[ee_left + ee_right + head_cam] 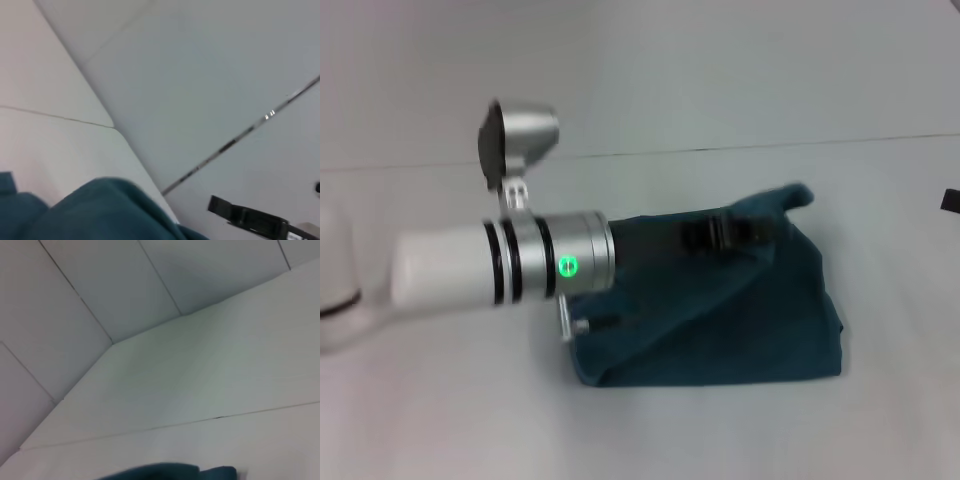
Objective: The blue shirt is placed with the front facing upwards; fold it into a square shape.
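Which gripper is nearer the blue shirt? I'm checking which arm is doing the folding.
Left. The left gripper is over the blue shirt, at its raised far fold. The right gripper only peeks in at the head view's right edge, off the cloth.

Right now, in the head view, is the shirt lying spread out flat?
No. The shirt is folded into a compact bundle, its far corner lifted at the left gripper.

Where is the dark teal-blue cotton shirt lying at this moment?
In the head view, the dark teal-blue cotton shirt lies bunched on the white table, right of centre, with the left gripper over its far edge.
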